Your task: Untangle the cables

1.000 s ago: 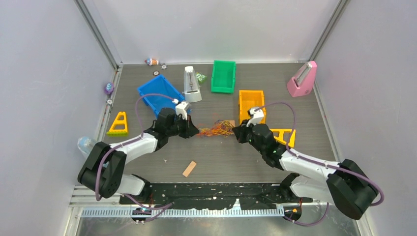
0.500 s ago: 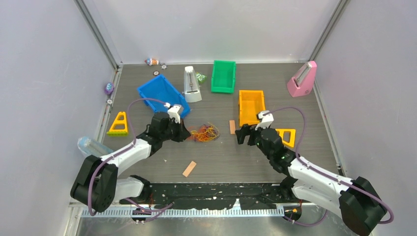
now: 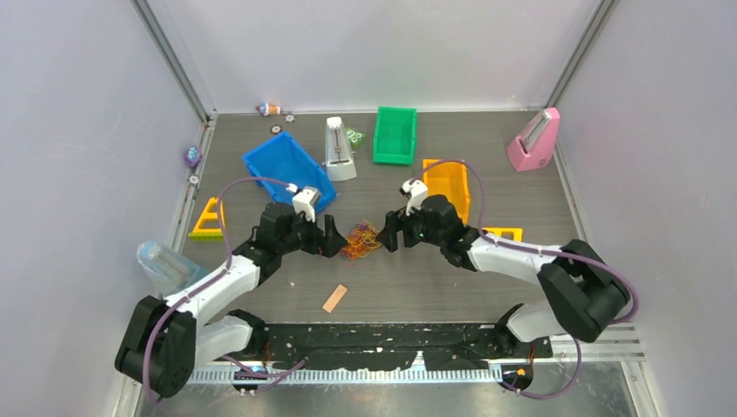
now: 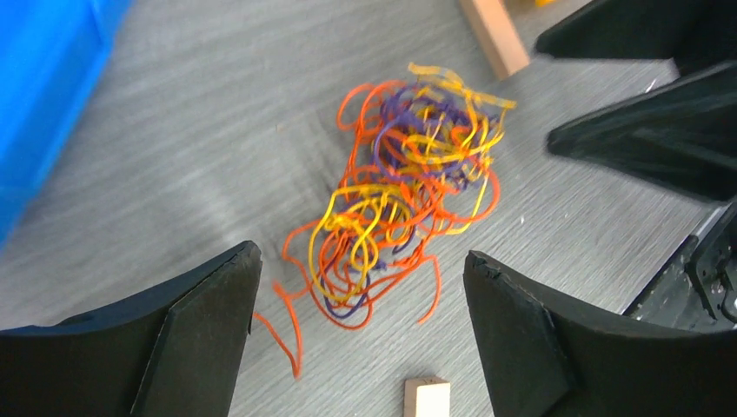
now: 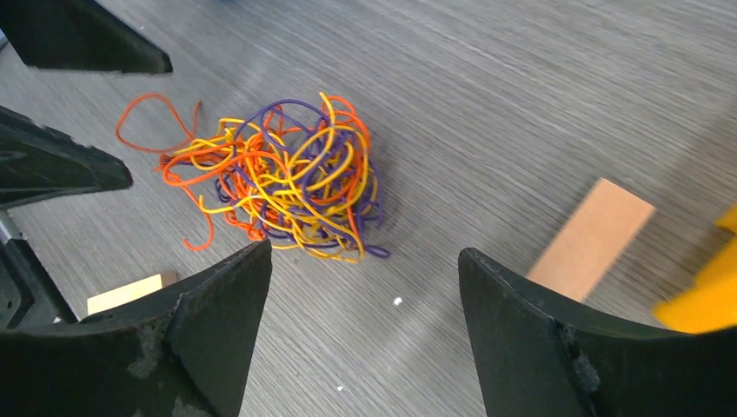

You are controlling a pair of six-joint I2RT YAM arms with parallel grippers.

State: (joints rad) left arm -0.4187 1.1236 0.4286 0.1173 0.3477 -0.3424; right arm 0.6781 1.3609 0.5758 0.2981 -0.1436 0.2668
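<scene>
Cables [image 3: 361, 240] lie in one knotted orange, yellow and purple clump between the left pincer [image 3: 334, 243] and right pincer [image 3: 388, 239], both released and empty; no colour is separated yet.

Pale lilac walls [image 3: 78, 130] enclose a grey wood-grain table [image 3: 417, 287].

left gripper [image 3: 335, 240] and right gripper [image 3: 390, 234] flank cables [image 3: 361, 240], table [image 3: 408, 282] open in front, blue bin [image 3: 280, 169] rear-left
</scene>
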